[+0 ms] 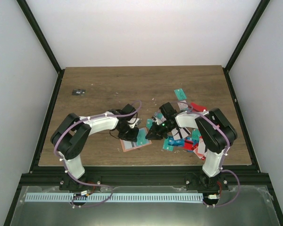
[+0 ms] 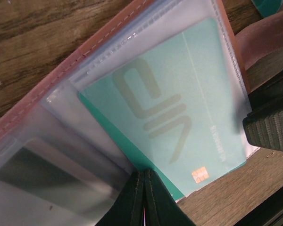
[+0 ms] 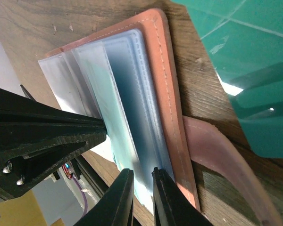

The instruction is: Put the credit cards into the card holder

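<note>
Lying open near the middle of the bench's (image 1: 108, 84) near edge is a salmon-pink holder (image 1: 130, 147) with clear plastic sleeves fanned out. Two robot arms reach in and meet over it, one from each side.

The left end effector (image 2: 144, 197) has its fingers pressed together with nothing seen between them. Its tips rest against the sleeves. The left wrist view shows a teal card (image 2: 179, 108) with a gold chip sitting inside one sleeve. A second sleeve beside it shows something grey and blurred.

The right end effector (image 3: 139, 197) has its fingers a narrow gap apart, around the free edge of the holder's sleeves. The holder's pink tab (image 3: 217, 155) curls onto the wood just beside it. A loose teal card (image 3: 254, 70) lies close by, apart from the holder.

More cards (image 1: 179, 141) in teal, red, blue and white lie scattered and overlapping between the holder and the bench's right edge, partly under the right arm. One teal card (image 1: 179, 92) sits alone, farther toward the far edge. A small dark object (image 1: 78, 92) lies well apart, near the far left corner.
</note>
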